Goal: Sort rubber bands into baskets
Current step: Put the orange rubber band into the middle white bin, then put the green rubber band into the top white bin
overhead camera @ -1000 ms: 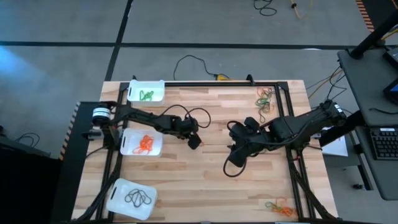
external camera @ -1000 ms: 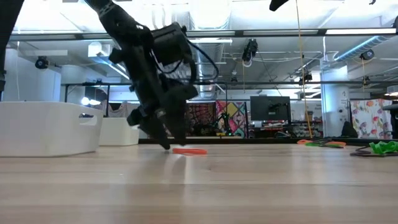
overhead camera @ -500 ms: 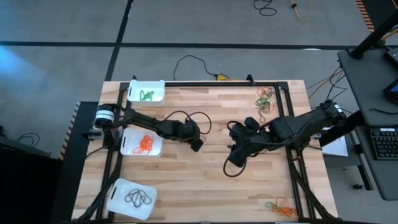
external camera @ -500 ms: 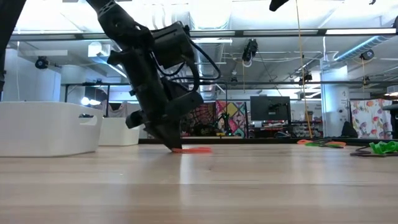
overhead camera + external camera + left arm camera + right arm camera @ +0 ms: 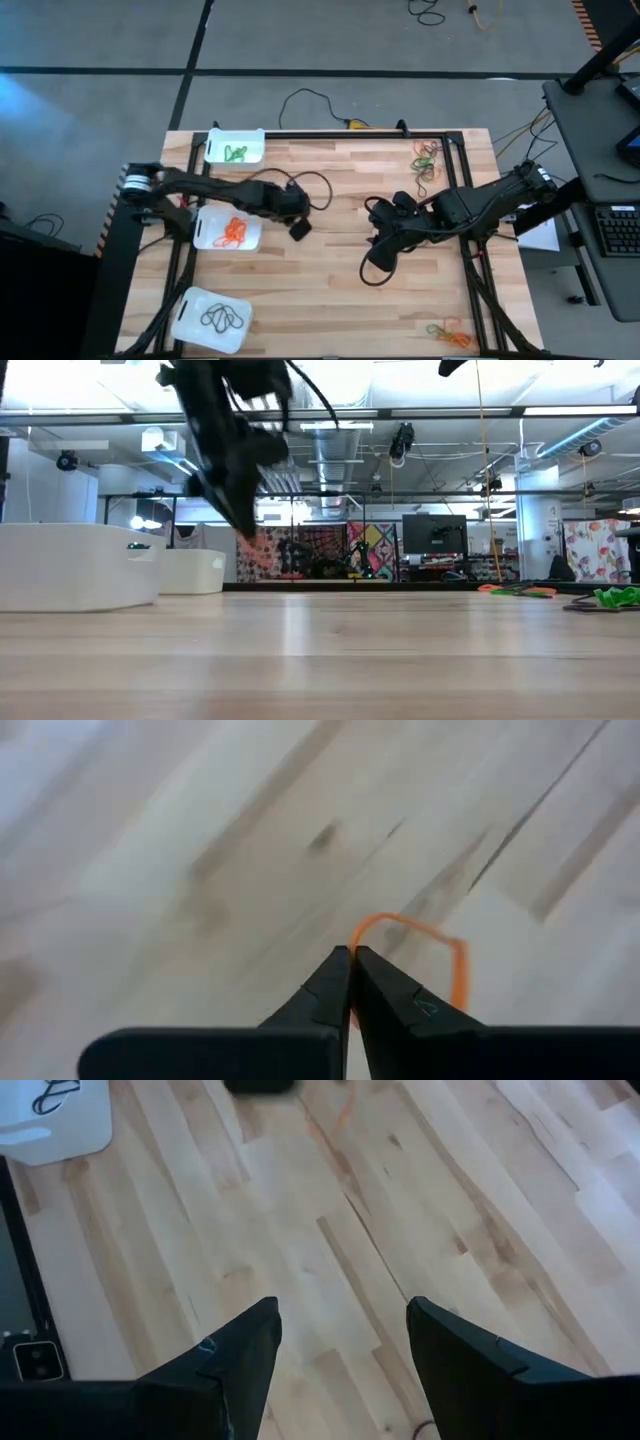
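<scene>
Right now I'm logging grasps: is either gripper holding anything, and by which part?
The left gripper pinches an orange rubber band at one edge of its loop. The right gripper is open, holding nothing.

Around our wooden table [image 5: 330, 290]: a workshop room

We see grey floor [image 5: 90, 120] beyond the table, crossed by dark tape lines [image 5: 300, 72], with a black cable [image 5: 305, 100] looped just behind the table's far edge. Right of the table stands a dark desk [image 5: 590, 130] carrying a keyboard [image 5: 618, 230]. Level across the table, bright ceiling lights [image 5: 420, 385], pipes [image 5: 590, 430], a monitor [image 5: 435, 535] and colourful hangings [image 5: 590, 550] fill the room behind.
</scene>
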`<act>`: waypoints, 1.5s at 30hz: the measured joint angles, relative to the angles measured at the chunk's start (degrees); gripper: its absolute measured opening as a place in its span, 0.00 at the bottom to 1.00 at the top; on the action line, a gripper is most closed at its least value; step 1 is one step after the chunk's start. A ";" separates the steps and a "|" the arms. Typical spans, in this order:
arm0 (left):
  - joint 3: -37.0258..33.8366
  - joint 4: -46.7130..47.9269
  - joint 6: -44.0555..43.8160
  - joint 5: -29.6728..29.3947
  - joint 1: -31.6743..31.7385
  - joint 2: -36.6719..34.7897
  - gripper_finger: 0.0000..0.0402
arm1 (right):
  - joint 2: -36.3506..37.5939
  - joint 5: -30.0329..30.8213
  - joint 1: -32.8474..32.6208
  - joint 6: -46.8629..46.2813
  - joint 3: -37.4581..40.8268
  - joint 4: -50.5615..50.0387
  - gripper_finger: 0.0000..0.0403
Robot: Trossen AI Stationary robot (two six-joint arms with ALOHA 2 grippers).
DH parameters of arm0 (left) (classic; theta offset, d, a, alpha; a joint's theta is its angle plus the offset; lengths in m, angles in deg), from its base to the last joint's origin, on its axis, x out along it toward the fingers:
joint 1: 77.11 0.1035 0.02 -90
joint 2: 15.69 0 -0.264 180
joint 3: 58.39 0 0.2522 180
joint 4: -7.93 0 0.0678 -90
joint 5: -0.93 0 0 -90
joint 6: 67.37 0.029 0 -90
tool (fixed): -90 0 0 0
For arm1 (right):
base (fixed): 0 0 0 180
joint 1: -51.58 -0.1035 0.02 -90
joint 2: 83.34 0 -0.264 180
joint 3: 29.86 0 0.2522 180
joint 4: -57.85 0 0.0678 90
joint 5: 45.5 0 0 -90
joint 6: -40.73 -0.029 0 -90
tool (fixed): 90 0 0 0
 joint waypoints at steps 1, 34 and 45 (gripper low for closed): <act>0.42 2.89 0.14 -0.70 -0.54 -2.20 0.00 | 0.00 0.00 0.00 -0.20 0.01 -0.03 0.53; -32.08 7.78 -31.27 2.14 -12.65 -24.89 0.03 | -2.64 0.24 1.05 4.47 0.08 4.14 0.53; -21.49 25.18 -28.33 2.45 -15.42 -25.14 0.34 | -2.58 -1.17 1.66 -11.21 7.84 -10.53 0.53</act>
